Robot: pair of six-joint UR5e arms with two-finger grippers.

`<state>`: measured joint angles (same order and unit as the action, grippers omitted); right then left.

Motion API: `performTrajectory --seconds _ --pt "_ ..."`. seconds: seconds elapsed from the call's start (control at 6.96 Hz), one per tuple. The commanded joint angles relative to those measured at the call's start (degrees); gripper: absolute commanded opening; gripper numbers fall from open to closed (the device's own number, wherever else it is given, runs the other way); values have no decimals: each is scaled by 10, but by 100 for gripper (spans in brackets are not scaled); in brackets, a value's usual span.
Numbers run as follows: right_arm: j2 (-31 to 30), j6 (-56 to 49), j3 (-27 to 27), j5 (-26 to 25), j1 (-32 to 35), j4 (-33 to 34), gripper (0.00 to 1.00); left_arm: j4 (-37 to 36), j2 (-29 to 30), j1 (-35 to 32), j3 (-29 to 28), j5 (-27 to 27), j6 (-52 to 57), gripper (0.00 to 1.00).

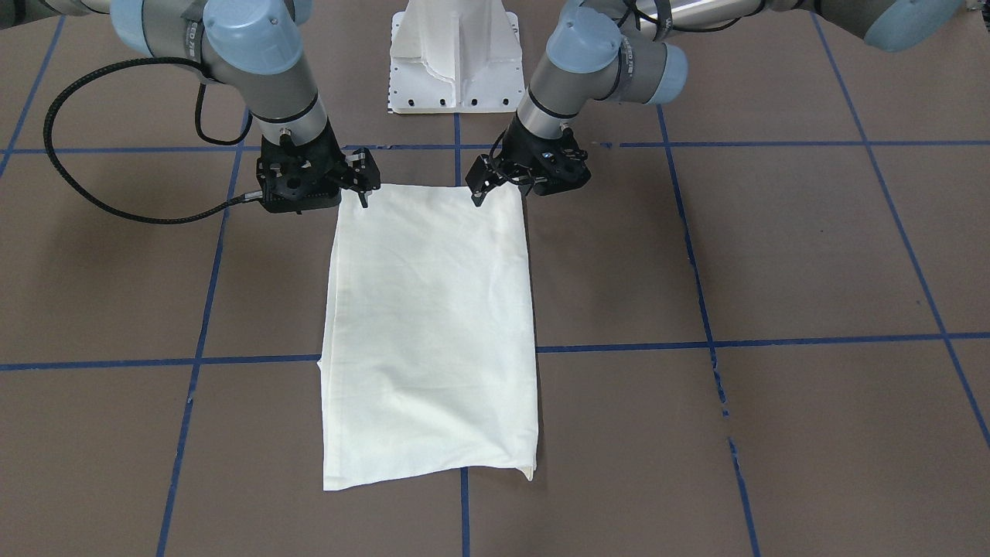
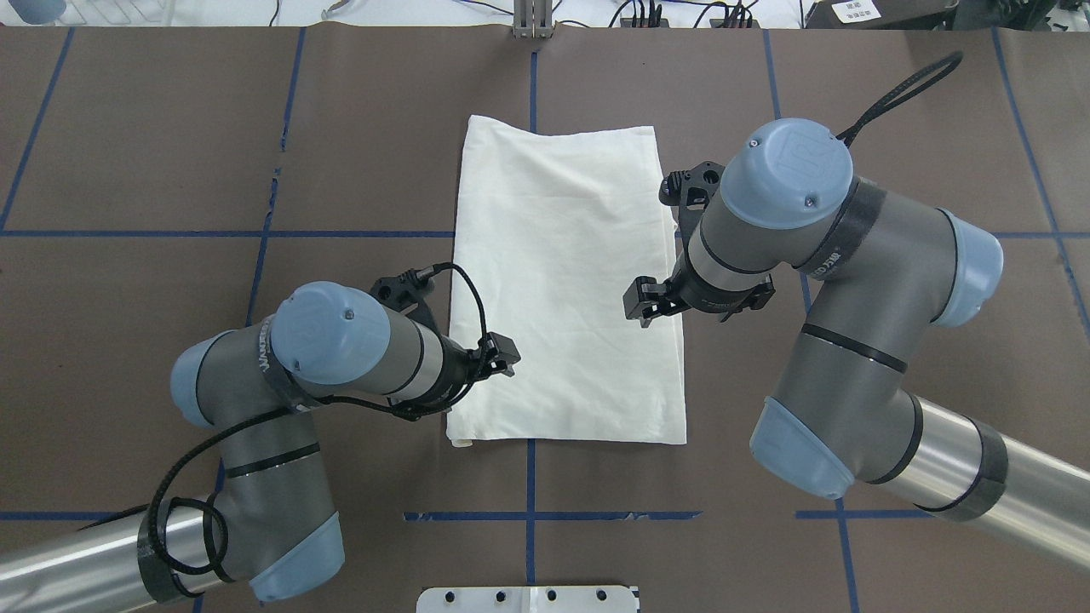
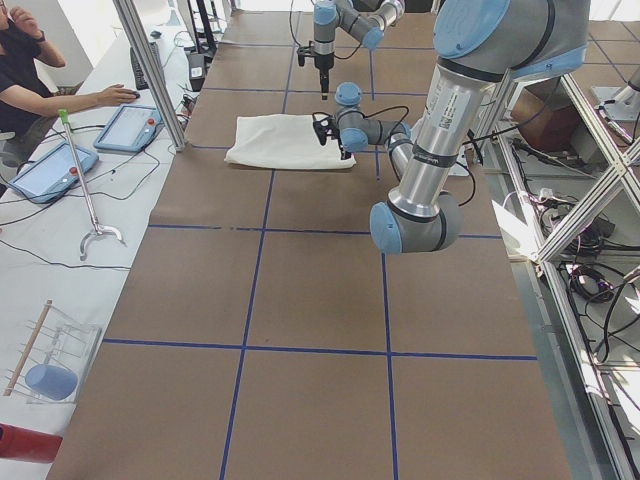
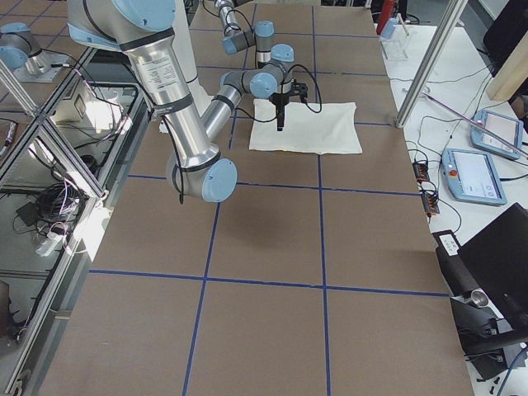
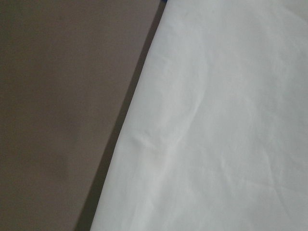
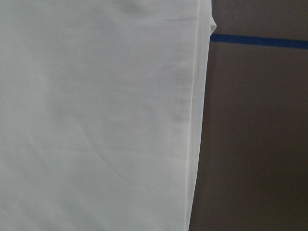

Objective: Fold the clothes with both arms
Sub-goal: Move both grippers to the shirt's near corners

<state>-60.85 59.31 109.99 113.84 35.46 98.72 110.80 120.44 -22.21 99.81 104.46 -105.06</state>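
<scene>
Cream T-shirt (image 1: 429, 333), brown table (image 1: 773, 255), blue grid lines (image 1: 773, 340), grey left arm (image 2: 264, 451) and right arm (image 2: 860, 340), light-blue caps (image 2: 796, 170)

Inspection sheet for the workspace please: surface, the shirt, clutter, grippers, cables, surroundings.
Surface: brown table marked with a grid of blue tape.
Job's things: one cream T-shirt, folded into a long rectangle and lying flat, plain side up, no print showing.
Clutter: nothing seen.
Grippers: the left gripper and right gripper are each at a corner of the shirt's robot-side edge. Open or shut cannot be told, but neither touches the cloth.
Cables: a braided cable loops off the right arm. A thin cable arcs over the left wrist.
Surroundings: white pedestal base; a person sits at a side bench with tablets.
</scene>
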Motion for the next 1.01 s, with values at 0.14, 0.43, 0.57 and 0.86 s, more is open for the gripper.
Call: performTrajectory --seconds 0.14,0.43,0.57,0.86 --pt "1 1 1 1 1 -1 100 -62 -2 22 4 -23 -24 100" --pt "1 1 1 1 5 -1 100 -63 -3 33 3 -24 -24 86" --pt "1 1 1 1 6 0 100 -63 -3 39 1 -24 -24 74" --pt "0 1 1 1 7 -1 100 -67 -3 39 0 -24 -24 42"
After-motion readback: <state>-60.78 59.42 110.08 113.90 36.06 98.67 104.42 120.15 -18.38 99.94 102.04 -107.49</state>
